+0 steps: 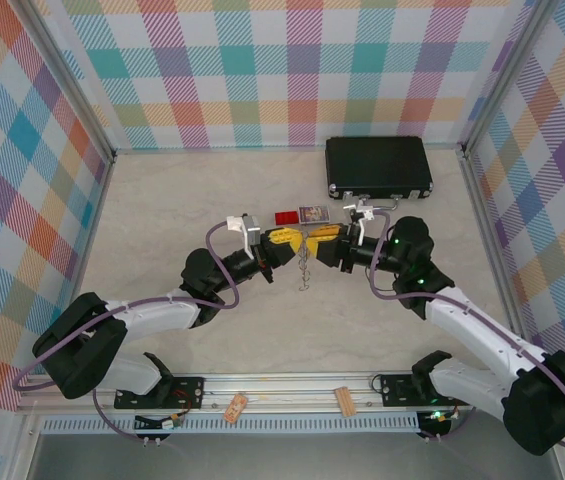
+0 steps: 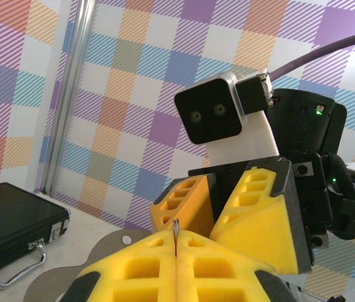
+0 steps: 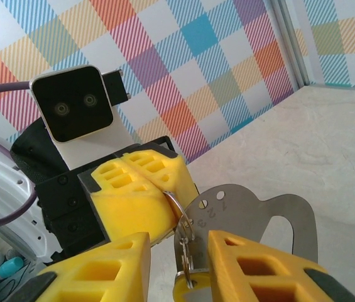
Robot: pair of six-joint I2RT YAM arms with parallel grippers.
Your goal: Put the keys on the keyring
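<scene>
closed black case sits on the table beyond both pincers. left pincer is clenched on the keyring, its stamped marks reading 1, 2, 3. right pincer is parted, the key hanging between its fingers.

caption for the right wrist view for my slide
Left fingers shut on the grey keyring, the tiny yellow-headed key hanging between the open right fingers.

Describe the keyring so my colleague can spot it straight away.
Mid-table, in front of the black case, the left fingers and right fingers meet. The keyring is the flat grey metal loop pinched by the left ones; unlike the red rectangle behind, it is held off the table.
</scene>
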